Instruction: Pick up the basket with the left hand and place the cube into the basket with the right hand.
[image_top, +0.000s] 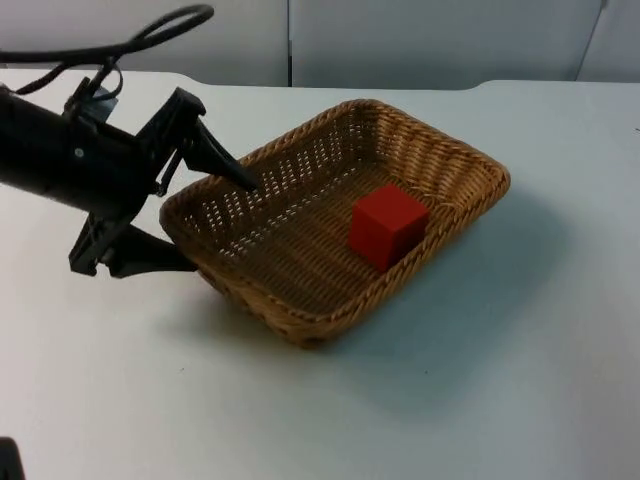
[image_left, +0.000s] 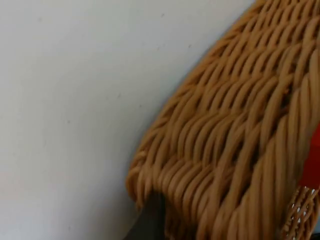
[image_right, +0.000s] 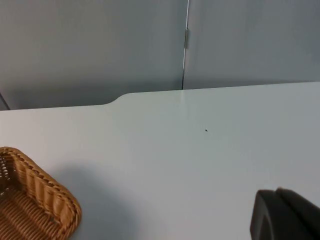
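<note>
A woven wicker basket (image_top: 300, 290) is held off the table, casting a shadow under it. A red cube (image_top: 388, 225) lies inside it near the right wall. My left gripper (image_top: 218, 225) is shut on the basket's left rim, with one finger inside the wall and the other outside and below it. In the left wrist view the basket's woven wall (image_left: 235, 140) is very close, with a sliver of the red cube (image_left: 312, 165) past it. My right gripper (image_right: 286, 216) waits off to the right, apart from the basket, whose corner (image_right: 40, 200) it looks toward.
White table top (image_top: 480, 400) spreads around the basket. The grey partition wall (image_top: 430, 40) closes off the table's far edge.
</note>
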